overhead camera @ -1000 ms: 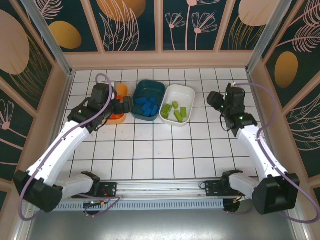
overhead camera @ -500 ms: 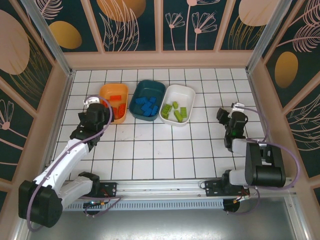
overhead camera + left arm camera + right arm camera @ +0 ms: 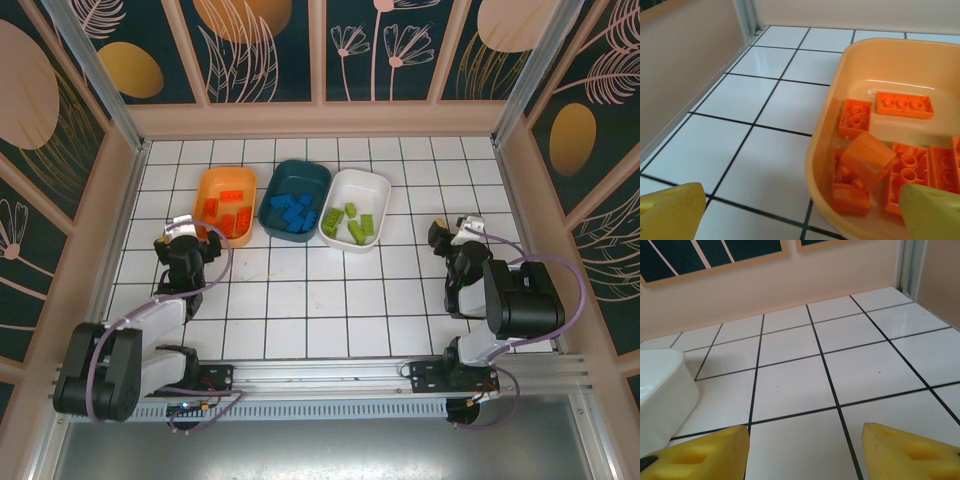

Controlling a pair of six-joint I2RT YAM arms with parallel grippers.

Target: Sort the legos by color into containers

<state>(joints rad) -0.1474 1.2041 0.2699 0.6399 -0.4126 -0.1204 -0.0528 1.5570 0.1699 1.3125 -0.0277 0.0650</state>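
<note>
Sorting looks done, with orange bricks lying in the orange tray. The left gripper and right gripper both gape empty; parking should avoid nudging that tray.

The orange tray held loose orange-red bricks, the dark teal tray blue bricks, the white tray lime green bricks, side by side in a row.

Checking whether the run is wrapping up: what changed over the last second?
Both arms pulled back toward their bases: the left claw left the orange tray, the right claw retreated from right of the white tray. Both are open, holding nothing. All trays and the sorted bricks stayed put.
</note>
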